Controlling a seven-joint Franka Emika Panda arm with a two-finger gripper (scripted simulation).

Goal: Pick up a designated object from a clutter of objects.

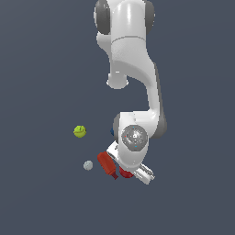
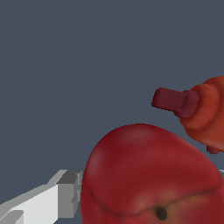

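The glossy dark-red apple (image 2: 151, 177), dimple showing, lies just beside the red bottle (image 2: 199, 111).

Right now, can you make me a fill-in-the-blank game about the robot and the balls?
1. The apple in the wrist view has the colour dark ____.
2. In the exterior view, the ball farthest to the left, the yellow-green ball, lies ____ the grey ball in the picture.
3. The thing beside the apple in the wrist view is a red ____.
4. One grey finger of the gripper shows next to the ____.

Missing words: red; above; bottle; apple
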